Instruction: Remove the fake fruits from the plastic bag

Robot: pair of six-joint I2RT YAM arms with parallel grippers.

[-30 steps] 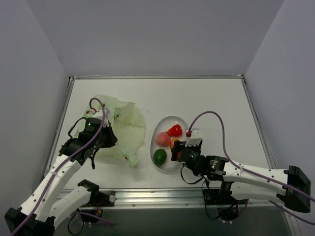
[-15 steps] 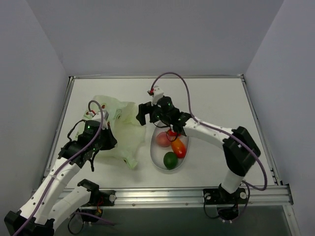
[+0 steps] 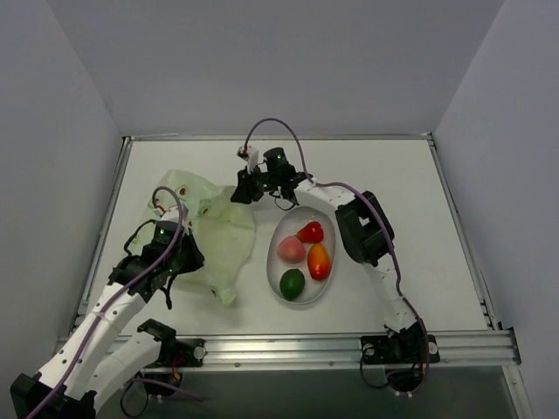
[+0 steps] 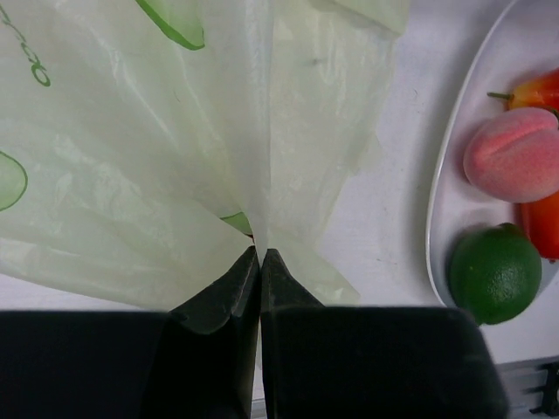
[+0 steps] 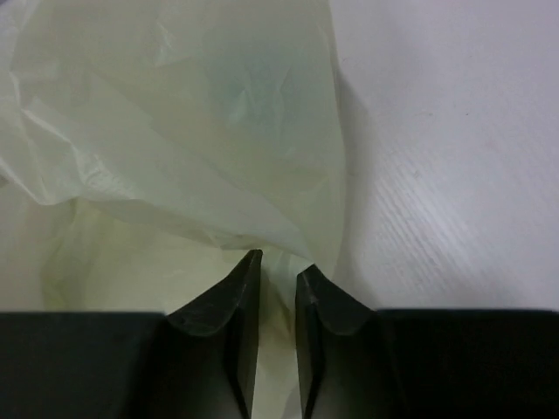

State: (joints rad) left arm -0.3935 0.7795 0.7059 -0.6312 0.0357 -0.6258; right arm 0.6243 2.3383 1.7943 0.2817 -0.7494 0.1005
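Note:
The plastic bag point(image 3: 223, 236) lies crumpled at left, pale yellow-green with avocado prints. My left gripper point(image 3: 179, 257) is shut on a fold of the plastic bag point(image 4: 131, 175) near its front edge, as the left gripper point(image 4: 260, 251) shows in its wrist view. At the bag's far right edge my right gripper point(image 3: 238, 194) hovers with bag film point(image 5: 175, 113) lying in the narrow gap between the right gripper's point(image 5: 278, 262) jaws, which are still apart. A red fruit point(image 3: 310, 231), a pink one point(image 3: 291, 250), an orange-red oval point(image 3: 319, 260) and a green ball point(image 3: 293, 283) rest in the clear dish. Any fruit inside the bag is hidden.
The clear oval dish point(image 3: 271, 253) sits right of the bag, mid-table; its rim point(image 4: 437, 218) shows in the left wrist view. The right arm reaches over the table's right half and the dish's far side. Grey walls close in the table on three sides.
The right arm swung from the dish's near side across to the bag's far right edge, and its jaws narrowed. The left gripper drew slightly nearer, still holding the bag.

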